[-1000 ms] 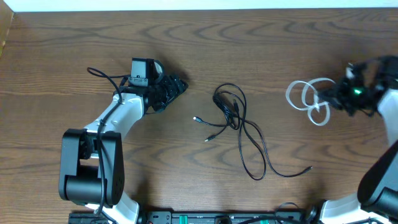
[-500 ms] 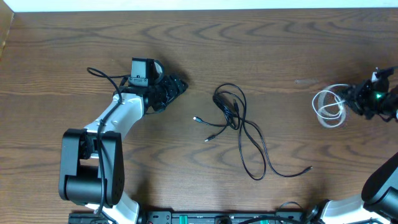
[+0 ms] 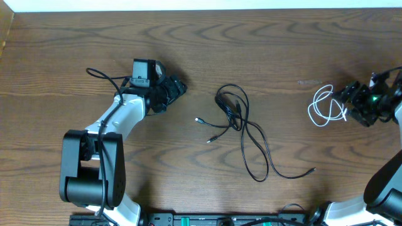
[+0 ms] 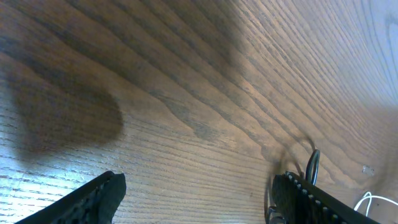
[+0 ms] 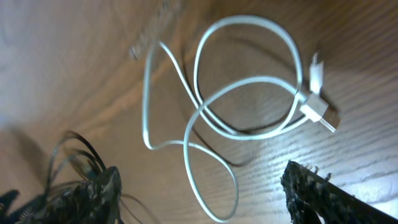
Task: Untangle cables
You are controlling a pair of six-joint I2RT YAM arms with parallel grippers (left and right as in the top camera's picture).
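The white cable point(image 3: 326, 107) lies on the table point(image 3: 188, 37) at its far right side, curled into 2 loose overlapping loops with its 2 small plugs point(image 5: 318, 112) side by side at one edge of the coil. It is well apart from the black cable point(image 3: 233, 112), which lies near the middle of the table: a tight bundle of loops at the top, then longer strands trailing down and to the right, with thin plug ends pointing out to the left and lower right. The right claw point(image 3: 347, 105) sits just beside the white coil and faces it. The right wrist view shows its 2 fingers point(image 5: 87, 186) spread wide and gripping nothing, with a loop of the cable running down between them on the wood. The right arm reaches in from the lower right corner with its wrist turned toward the left. The left claw point(image 3: 179, 86) points right toward the black cable but is clearly apart from it, fingers wide open and empty. The left arm rises from its base at the lower left and slants up and right, low over the table.
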